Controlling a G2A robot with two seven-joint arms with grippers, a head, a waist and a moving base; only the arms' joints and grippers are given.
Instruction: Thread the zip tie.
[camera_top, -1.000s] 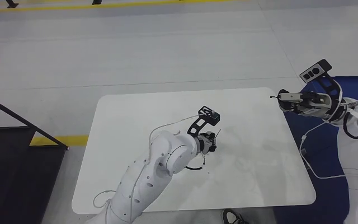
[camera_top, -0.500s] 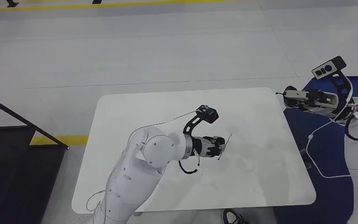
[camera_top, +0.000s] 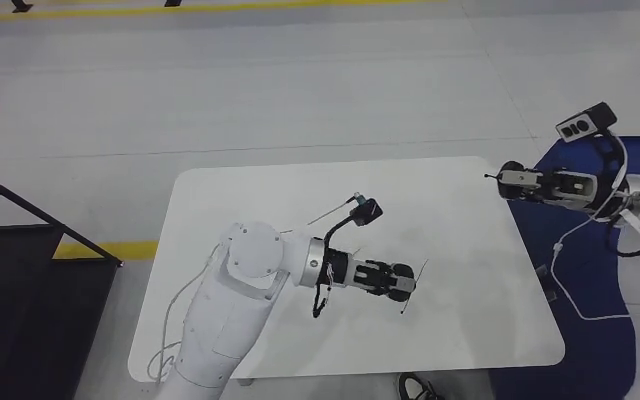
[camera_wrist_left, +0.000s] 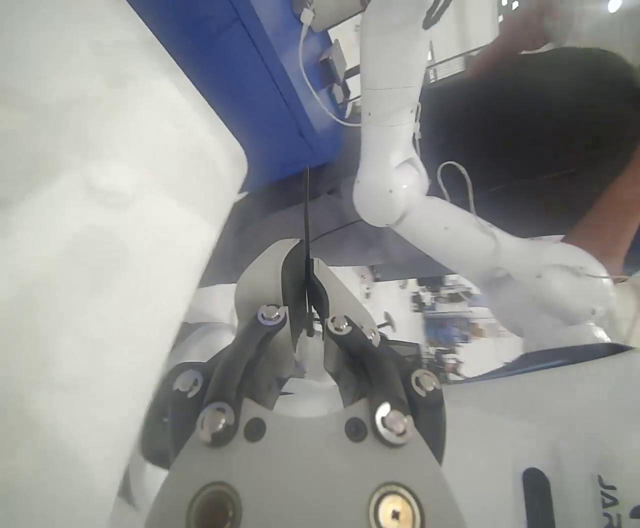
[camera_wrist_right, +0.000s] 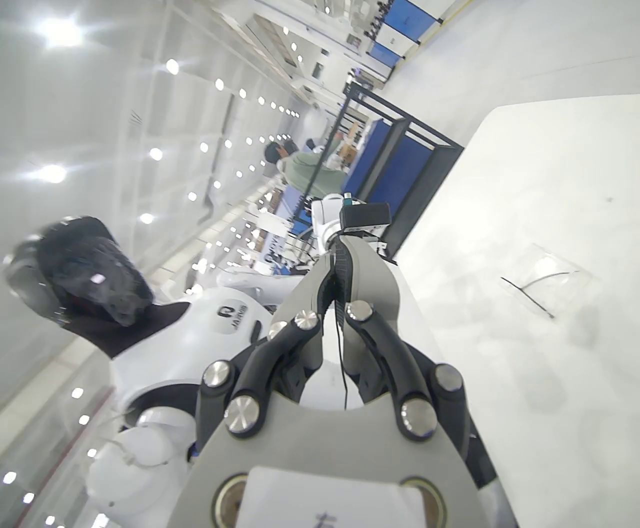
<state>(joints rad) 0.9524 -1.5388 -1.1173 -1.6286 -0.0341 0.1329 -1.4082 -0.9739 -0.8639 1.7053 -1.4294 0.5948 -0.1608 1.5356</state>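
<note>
Top view | zip tie (camera_top: 414, 287) slanted over the middle of the counter (camera_top: 470, 330) | left gripper (camera_top: 407, 282) pinching it, strap end sticking out past the fingertips | right gripper (camera_top: 497, 178) just beside the counter's far right corner, well apart, pressed together on 1 thin black strand (camera_wrist_right: 343, 360)

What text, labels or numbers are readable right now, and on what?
The zip tie in the left claw: no print.
Table: no print.
Label below the right claw: cut off at the picture edge, unreadable.
Torso logo: brand mark, left unquoted.
</note>
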